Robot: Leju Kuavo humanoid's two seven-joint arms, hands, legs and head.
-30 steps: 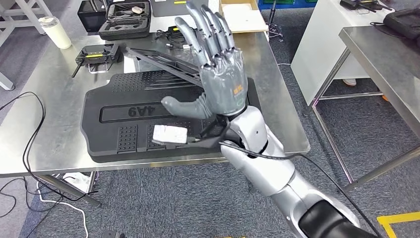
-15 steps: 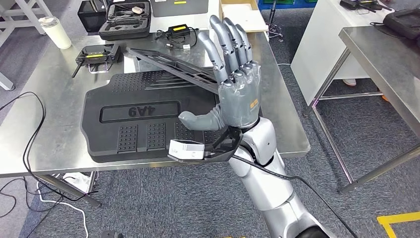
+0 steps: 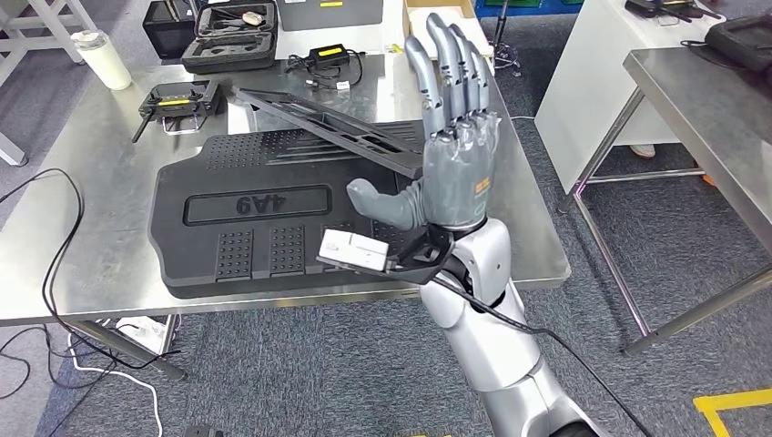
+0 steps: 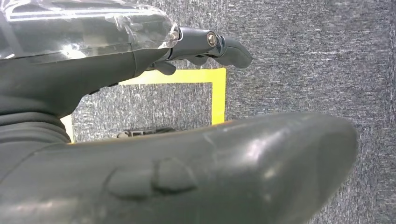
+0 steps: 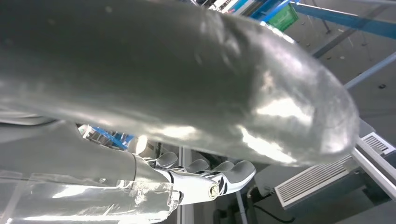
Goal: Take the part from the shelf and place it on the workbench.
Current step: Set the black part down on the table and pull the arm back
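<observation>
A large black moulded part [image 3: 246,205] marked 4A9 lies flat on the steel workbench [image 3: 91,246]. A slim black frame piece [image 3: 328,118] rests slanted across its far edge. My right hand [image 3: 460,155] is raised above the part's right end, fingers straight and spread, thumb out to the side, holding nothing. In the right wrist view the right hand [image 5: 187,116] has its fingers [image 5: 205,179] extended with nothing between them. My left hand [image 4: 177,163] hangs over grey carpet with its fingers stretched out and nothing in it.
On the bench's far side lie a black case [image 3: 230,36], a controller [image 3: 177,98], a charger [image 3: 328,56] and a white cup [image 3: 102,59]. A second steel table [image 3: 710,100] stands at the right. Cables [image 3: 55,273] trail at the left. Yellow tape [image 4: 218,93] marks the floor.
My right hand has moved to the right over the part's end, staying spread and upright. The part and frame piece have not moved.
</observation>
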